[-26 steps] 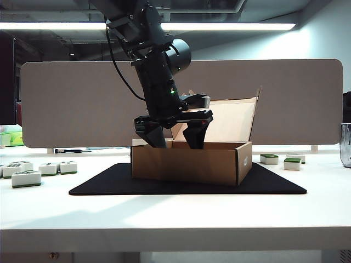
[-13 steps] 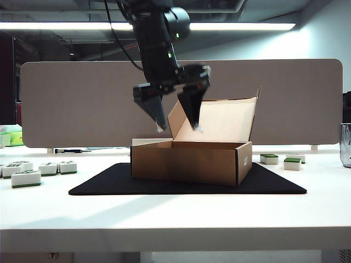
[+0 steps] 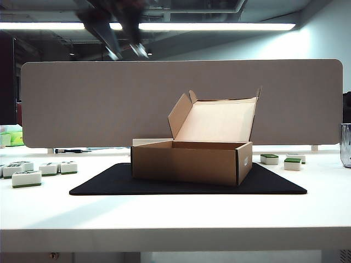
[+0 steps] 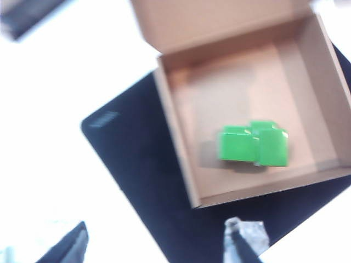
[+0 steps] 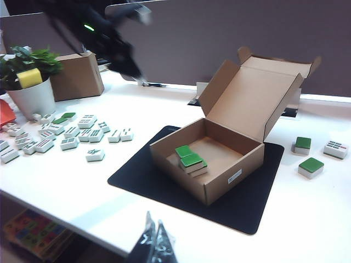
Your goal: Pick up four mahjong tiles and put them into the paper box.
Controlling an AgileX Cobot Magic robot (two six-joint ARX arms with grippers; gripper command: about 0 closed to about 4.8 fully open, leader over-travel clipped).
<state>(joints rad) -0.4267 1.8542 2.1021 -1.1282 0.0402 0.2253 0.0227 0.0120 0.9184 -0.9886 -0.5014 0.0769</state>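
Left gripper [image 3: 125,50] empty, fingers parted, high above box [image 3: 189,161]; tiles [image 4: 253,143] below inside; right gripper [image 5: 155,241] clenched, also high

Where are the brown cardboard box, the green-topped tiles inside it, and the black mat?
Brown cardboard box [image 5: 233,174], right wrist view, front wall.
Green-topped tiles [image 5: 191,159], right wrist view, top face.
Black mat [image 3: 109,181], exterior view, left part.

Left claw [image 3: 123,52] raised high, parted, right claw [image 5: 153,234] closed
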